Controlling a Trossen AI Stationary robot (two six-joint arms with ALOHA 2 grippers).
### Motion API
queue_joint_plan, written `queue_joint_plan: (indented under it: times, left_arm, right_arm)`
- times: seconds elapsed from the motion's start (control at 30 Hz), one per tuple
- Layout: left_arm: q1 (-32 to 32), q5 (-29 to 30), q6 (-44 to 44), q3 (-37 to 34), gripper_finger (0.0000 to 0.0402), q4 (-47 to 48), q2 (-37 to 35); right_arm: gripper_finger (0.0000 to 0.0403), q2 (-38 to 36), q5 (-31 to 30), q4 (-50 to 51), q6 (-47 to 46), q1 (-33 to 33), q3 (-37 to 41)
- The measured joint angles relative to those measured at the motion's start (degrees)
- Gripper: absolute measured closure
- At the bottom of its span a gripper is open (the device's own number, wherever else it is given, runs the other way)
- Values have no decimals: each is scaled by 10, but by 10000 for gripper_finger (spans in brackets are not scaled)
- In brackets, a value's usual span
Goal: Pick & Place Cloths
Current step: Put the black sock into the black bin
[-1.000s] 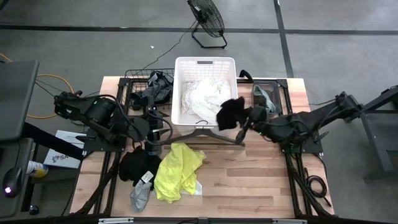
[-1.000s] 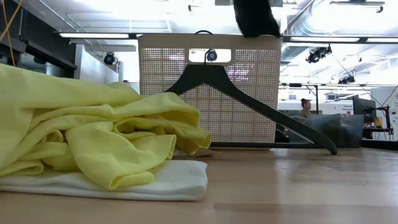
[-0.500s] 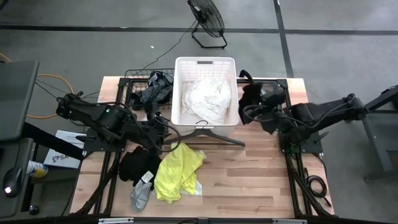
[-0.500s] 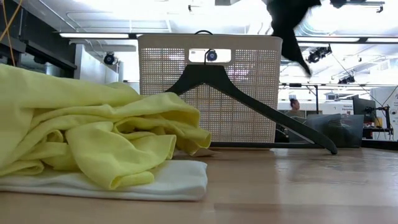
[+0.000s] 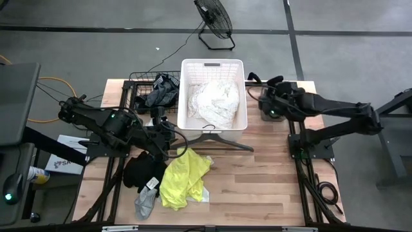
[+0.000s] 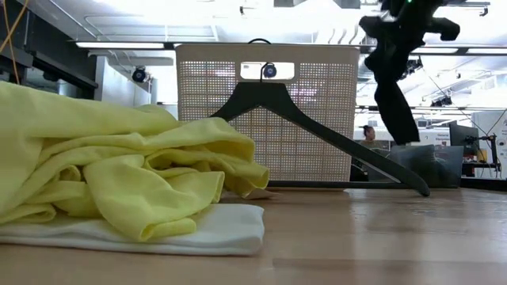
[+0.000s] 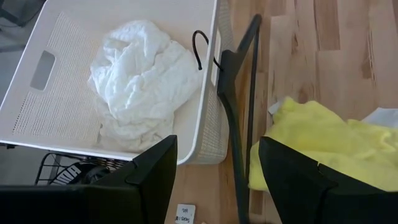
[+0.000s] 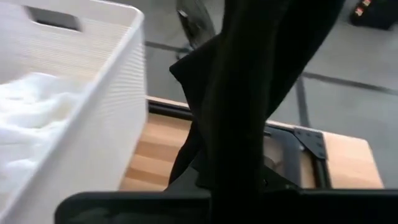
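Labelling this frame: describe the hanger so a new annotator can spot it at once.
Find the white slatted basket at the table's far middle, with a white lacy cloth inside. The hanger lies on the wood against the basket's near wall, its hook over the rim, just beyond the neon yellow cloth. It is the only rigid, dark, triangular thing among soft garments.

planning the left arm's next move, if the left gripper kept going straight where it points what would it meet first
Probably the hanger leaning on the basket, then the basket itself. The open left gripper points between them and the yellow cloth; depth is unclear.
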State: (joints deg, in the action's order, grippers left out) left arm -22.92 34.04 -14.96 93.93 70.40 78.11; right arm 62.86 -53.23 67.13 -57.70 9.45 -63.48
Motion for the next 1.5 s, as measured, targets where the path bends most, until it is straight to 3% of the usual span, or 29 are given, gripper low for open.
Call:
queue_joint_plan:
  times: [0.6,0.87,1.23,1.5]
  left_arm:
    - [0,0,-3,0,181,1,0]
    - [0,-4,-8,0,181,1,0]
    - [0,-5,-19,0,181,2,0]
    - [0,-6,-21,0,181,2,0]
  right_arm:
    - [399,146,114,29,52,205,12]
    - [399,186,199,-48,111,266,49]
    - [399,188,285,-93,155,353,117]
    - [399,188,344,-217,183,379,188]
